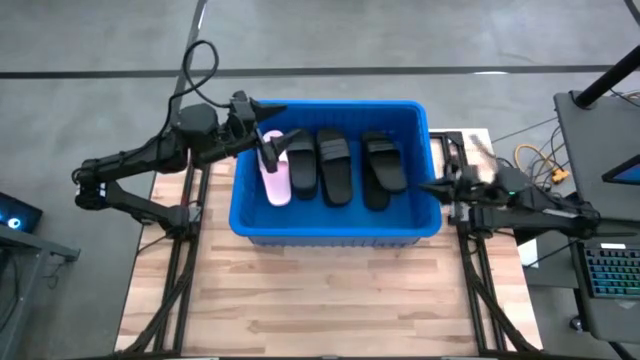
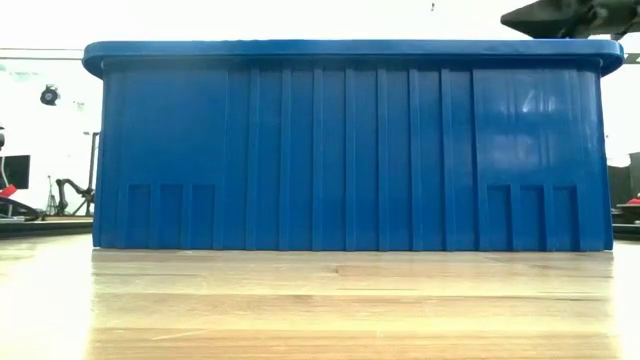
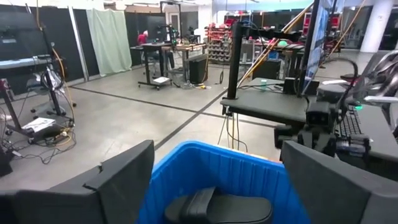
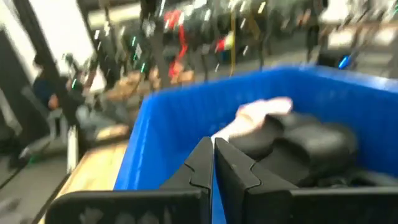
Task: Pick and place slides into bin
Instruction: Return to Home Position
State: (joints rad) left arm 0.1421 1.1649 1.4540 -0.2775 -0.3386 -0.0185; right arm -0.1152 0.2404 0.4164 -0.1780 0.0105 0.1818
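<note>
The blue bin (image 1: 335, 225) stands on the wooden table and fills the low view (image 2: 350, 150). Inside lie a pale pink slide (image 1: 277, 183) at its left end and four black slides (image 1: 333, 165) beside it, the rightmost resting partly on another. My left gripper (image 1: 266, 135) is open and empty over the bin's far left part. Between its fingers the left wrist view shows a black slide (image 3: 217, 208). My right gripper (image 1: 425, 187) is shut and empty above the bin's right rim; its wrist view shows the pink slide (image 4: 261, 112) and a black slide (image 4: 311, 146).
The table (image 1: 330, 300) has bare wood in front of the bin. A pale flat thing (image 1: 470, 150) lies at the table's far right corner. Cables and a keyboard (image 1: 610, 270) lie beyond the right edge. The room behind holds desks and stands.
</note>
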